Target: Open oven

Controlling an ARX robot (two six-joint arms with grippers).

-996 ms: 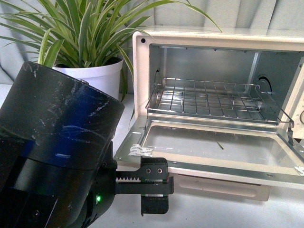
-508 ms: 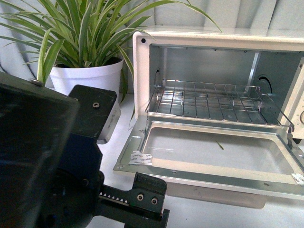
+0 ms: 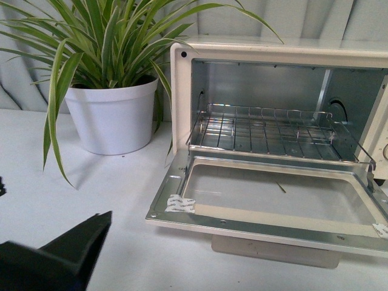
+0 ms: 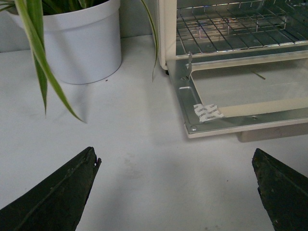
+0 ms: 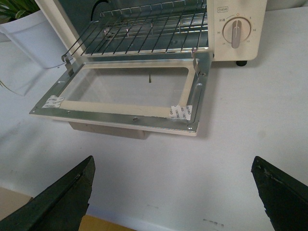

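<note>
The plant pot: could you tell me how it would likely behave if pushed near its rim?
The plant pot narrows toward its base, so a rim push might tip rather than slide it. Its smooth wall looks slippery. The long leaves droop, so they would likely just bend.

oven (image 3: 179, 91): looking like smooth cream-painted metal with a soft sheen; the inner walls are reflecting like dull grey steel.
door frame (image 3: 254, 228): shining as bare, bright sheet metal.
door glass (image 3: 273, 191): looking clear and glossy, slightly hazy.
rack (image 3: 260, 130): gleaming as thin chromed wire.
stickers (image 3: 180, 204): looking like white printed paper.
pot (image 3: 112, 115): showing a smooth white satin surface; whether plastic or ceramic is not showing.
table (image 3: 91, 194): looking matt white, faintly speckled.
left gripper (image 4: 174, 153) and right gripper (image 5: 173, 161): appearing matt black, slightly rough.
</note>
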